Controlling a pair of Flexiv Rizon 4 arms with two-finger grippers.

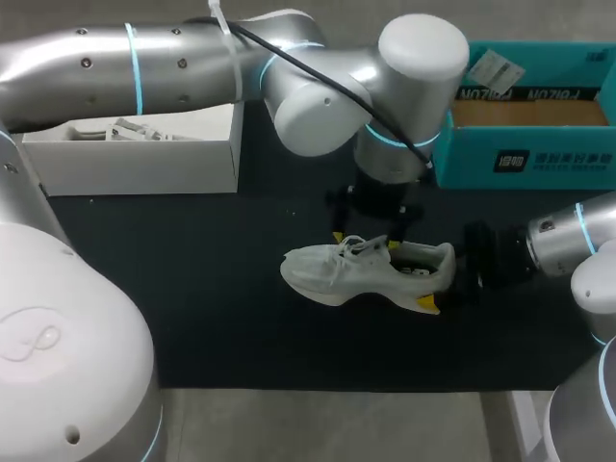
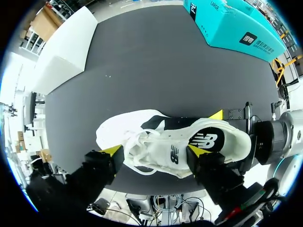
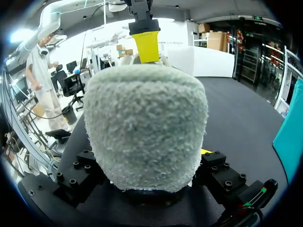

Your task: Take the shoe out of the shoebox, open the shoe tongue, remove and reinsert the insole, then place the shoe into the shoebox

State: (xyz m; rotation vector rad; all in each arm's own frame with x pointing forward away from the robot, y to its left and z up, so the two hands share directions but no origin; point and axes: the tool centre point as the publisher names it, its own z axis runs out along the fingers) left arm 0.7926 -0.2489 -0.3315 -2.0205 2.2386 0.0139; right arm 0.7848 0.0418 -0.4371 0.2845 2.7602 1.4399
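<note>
Shoe (image 1: pixel 337 274), light, with a soft knit upper that will likely fold, sits mid-frame on the dark counter (image 1: pixel 192 289), right tool (image 1: pixel 443 279) clamped on its firmer padded heel, probably the safest hold, left tool (image 2: pixel 154 151) spread open astride the midfoot.

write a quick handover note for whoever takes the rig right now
Left gripper: open, above the shoe, straddling the laces.
Right gripper: shut on the shoe at its heel, keeping it upright on the black mat.
Shoebox: open at the table's far right, no shoe in it.
Done: the shoe is out of the box.
Unclear: the insole lies inside the shoe; I cannot tell whether it has been out and back yet.
Left: probably the tongue and insole steps, then the shoe back into the shoebox.
</note>
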